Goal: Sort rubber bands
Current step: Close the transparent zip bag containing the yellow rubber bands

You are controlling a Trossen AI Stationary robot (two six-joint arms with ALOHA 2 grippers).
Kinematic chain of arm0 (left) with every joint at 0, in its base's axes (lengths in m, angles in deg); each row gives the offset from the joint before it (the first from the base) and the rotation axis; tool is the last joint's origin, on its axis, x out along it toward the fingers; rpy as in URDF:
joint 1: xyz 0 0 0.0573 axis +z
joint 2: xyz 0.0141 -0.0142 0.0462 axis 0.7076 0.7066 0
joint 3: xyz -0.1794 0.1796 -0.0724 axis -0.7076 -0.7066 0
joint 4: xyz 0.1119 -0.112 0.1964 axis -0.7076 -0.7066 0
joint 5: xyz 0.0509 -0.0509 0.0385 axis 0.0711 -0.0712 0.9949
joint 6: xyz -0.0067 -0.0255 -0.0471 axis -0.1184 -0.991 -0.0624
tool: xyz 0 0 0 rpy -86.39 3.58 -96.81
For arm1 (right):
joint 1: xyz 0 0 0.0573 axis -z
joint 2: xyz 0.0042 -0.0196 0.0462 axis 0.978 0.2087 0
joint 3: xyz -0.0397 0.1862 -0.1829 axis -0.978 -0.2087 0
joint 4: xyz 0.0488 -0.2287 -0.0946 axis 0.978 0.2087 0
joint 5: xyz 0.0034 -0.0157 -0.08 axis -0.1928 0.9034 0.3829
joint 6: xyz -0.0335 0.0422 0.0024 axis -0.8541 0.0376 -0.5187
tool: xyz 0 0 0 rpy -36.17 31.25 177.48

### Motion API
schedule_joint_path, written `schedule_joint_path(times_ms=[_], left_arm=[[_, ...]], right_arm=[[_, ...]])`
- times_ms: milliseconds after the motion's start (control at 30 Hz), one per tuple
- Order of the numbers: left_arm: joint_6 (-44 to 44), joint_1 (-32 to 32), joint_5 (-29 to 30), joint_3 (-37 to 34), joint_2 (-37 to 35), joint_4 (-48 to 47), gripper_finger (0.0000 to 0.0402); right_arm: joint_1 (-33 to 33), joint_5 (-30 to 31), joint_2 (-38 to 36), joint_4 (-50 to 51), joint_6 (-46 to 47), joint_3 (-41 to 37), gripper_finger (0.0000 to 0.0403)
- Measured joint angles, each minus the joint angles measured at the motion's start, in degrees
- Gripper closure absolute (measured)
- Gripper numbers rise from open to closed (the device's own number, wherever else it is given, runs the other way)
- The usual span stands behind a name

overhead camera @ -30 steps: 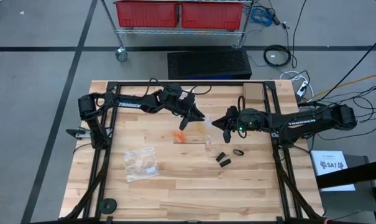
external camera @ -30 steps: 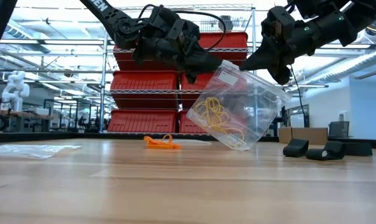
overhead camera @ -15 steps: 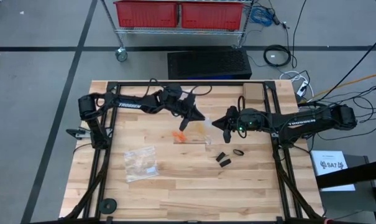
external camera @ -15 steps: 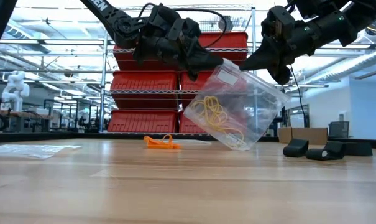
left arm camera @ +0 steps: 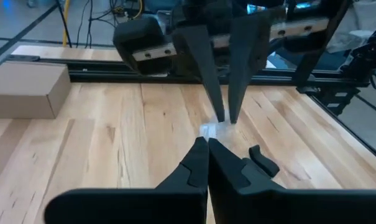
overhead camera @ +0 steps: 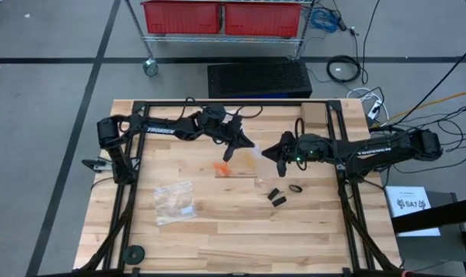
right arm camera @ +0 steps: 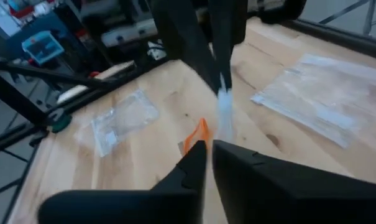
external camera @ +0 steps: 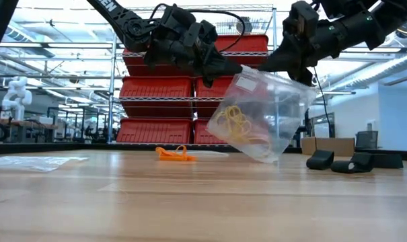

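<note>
Bag: you hold a clear zip bag (external camera: 264, 114) aloft over mid-table, probably to keep its mouth up while sorting
Left gripper (external camera: 233, 67): pinched on the bag's top left corner
Right gripper (external camera: 274, 67): fingers nearly together at the bag's right rim; grip unclear
Rubber bands: yellow bands (external camera: 235, 125) sag inside the bag; orange bands (external camera: 175, 154) lie left of it; black bands (overhead camera: 285, 192) sit right
Views: only your low view shows the yellow bands; overhead shows a second bag (overhead camera: 175, 201) near-left
</note>
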Motion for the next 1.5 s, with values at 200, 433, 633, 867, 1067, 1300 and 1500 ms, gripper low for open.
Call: schedule_joint_path(times_ms=[200, 433, 633, 867, 1067, 1300, 1500], left_arm=[[-0.02, -0.07, 0.02, 0.0, 0.0, -0.17, 0.04], [-0.02, -0.28, 0.02, 0.0, 0.0, 0.01, 0.0401], [-0.02, -0.24, 0.2, 0.0, 0.0, 0.01, 0.0401], [-0.04, -0.22, 0.24, 0.0, 0.0, 0.04, 0.0401], [-0.02, -0.09, 1.55, 0.0, 0.0, 0.07, 0.0401], [-0.15, 1.1, 1.68, 0.0, 0.07, -0.02, 0.0401], [-0.42, 1.8, 1.76, -0.02, 0.07, -0.09, 0.0401]], right_arm=[[0.44, 0.36, 0.0, 1.45, -3.95, 3.03, 0.0318], [1.5, 1.87, 3.09, 8.75, -10.95, 9.24, 0.0293], [2.42, 1.52, 8.22, 14.76, -11.91, 13.24, 0.0314], [2.39, 1.45, 8.96, 18.74, -13.12, 16.6, 0.0371], [2.39, 1.46, 8.96, 21.41, -13.15, 17.54, 0.0392], [2.39, 1.95, 8.96, 24.03, -12.21, 17.64, 0.0394], [2.37, 1.54, 8.92, 28.56, -11.46, 17.56, 0.0395]])
